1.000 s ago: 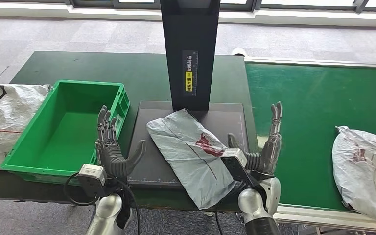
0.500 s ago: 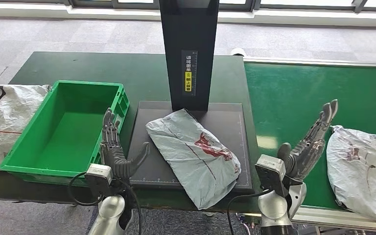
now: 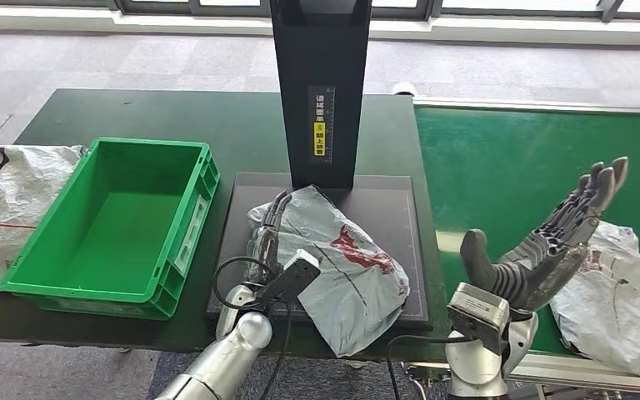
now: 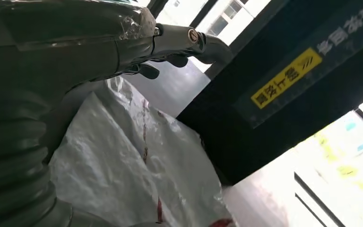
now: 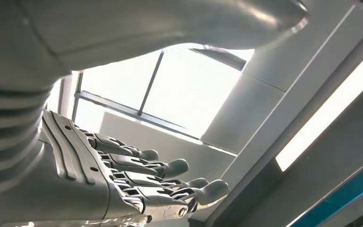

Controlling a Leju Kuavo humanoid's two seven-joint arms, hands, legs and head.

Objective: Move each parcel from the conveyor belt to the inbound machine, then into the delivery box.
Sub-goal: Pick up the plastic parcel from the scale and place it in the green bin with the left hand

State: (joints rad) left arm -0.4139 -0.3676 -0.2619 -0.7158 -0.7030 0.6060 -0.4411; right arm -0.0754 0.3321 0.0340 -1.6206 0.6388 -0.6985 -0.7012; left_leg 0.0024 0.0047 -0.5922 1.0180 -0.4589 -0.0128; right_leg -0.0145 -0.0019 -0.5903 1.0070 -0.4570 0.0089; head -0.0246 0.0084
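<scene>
On the long green conveyor belt (image 3: 508,158) to your right, a white parcel (image 3: 612,296) waits its turn, lying partly under your raised right hand (image 3: 550,250), whose fingers are spread and hold nothing; the right wrist view shows them against the ceiling, so that hand points up. You could clip that parcel or drag it off the belt's near edge if you lower this hand carelessly.

At the middle stands the inbound machine (image 3: 322,92), its dark platform (image 3: 392,217) carrying the grey parcel (image 3: 342,267). One corner of the bag hangs over the platform's front edge, so a sideways shove would likely slide it onto the floor.

To your left, the green delivery box (image 3: 54,271) has tall walls; carry the bag too low and it will probably catch on the rim.

Your left hand (image 3: 268,233) rests at the bag's left edge, fingers extended along the film. Whether they are pinching anything you cannot tell. Thin, slick plastic may slip out unless you get under it.
</scene>
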